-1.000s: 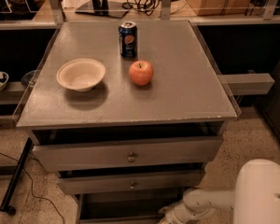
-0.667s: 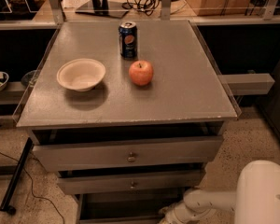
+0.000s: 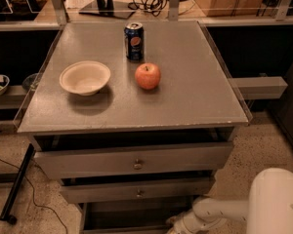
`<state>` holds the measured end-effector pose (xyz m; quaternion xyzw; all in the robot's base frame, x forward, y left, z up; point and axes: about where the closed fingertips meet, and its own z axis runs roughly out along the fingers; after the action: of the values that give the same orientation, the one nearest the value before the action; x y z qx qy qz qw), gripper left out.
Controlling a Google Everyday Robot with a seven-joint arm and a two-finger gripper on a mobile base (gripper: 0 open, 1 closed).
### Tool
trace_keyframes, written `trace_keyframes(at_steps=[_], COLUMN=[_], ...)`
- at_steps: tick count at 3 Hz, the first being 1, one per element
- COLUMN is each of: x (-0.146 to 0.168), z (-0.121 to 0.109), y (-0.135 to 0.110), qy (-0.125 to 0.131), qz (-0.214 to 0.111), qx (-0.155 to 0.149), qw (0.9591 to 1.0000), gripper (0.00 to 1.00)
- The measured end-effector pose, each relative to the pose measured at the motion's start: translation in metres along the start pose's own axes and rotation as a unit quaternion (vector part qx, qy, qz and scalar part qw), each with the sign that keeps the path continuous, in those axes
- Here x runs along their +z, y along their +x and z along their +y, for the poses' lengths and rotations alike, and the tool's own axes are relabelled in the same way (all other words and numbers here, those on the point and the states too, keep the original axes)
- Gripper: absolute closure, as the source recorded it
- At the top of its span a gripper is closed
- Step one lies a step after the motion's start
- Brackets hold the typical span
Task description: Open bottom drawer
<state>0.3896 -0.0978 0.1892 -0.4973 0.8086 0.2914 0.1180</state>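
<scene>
The grey cabinet has three stacked drawer fronts below its top. The bottom drawer [image 3: 136,209] shows only as a narrow grey strip under the middle front [image 3: 136,191], with a dark gap above it; its knob is not visible. My gripper [image 3: 177,226] sits at the lower edge of the camera view, at the right end of the bottom drawer, on the end of the white arm [image 3: 219,211] that comes in from the lower right. The picture's bottom edge cuts off most of the gripper.
On the cabinet top [image 3: 195,96] stand a white bowl [image 3: 85,77], a red apple [image 3: 148,75] and a blue soda can [image 3: 134,41]. The top drawer front [image 3: 134,161] carries a small metal knob. A black cable and stand leg [image 3: 17,189] lie on the floor at left.
</scene>
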Motion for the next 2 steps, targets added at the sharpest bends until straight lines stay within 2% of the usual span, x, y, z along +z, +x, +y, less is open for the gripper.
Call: trace_keyframes(at_steps=[1,2], x=[-0.0012,-0.0065], z=[0.0014,0.0051], y=[0.0006,-0.0011], qy=[0.000,0.003], qz=[-0.002,-0.010], qx=[0.001,-0.012], qw=[1.0000,0.9999], gripper=[1.00,1.00])
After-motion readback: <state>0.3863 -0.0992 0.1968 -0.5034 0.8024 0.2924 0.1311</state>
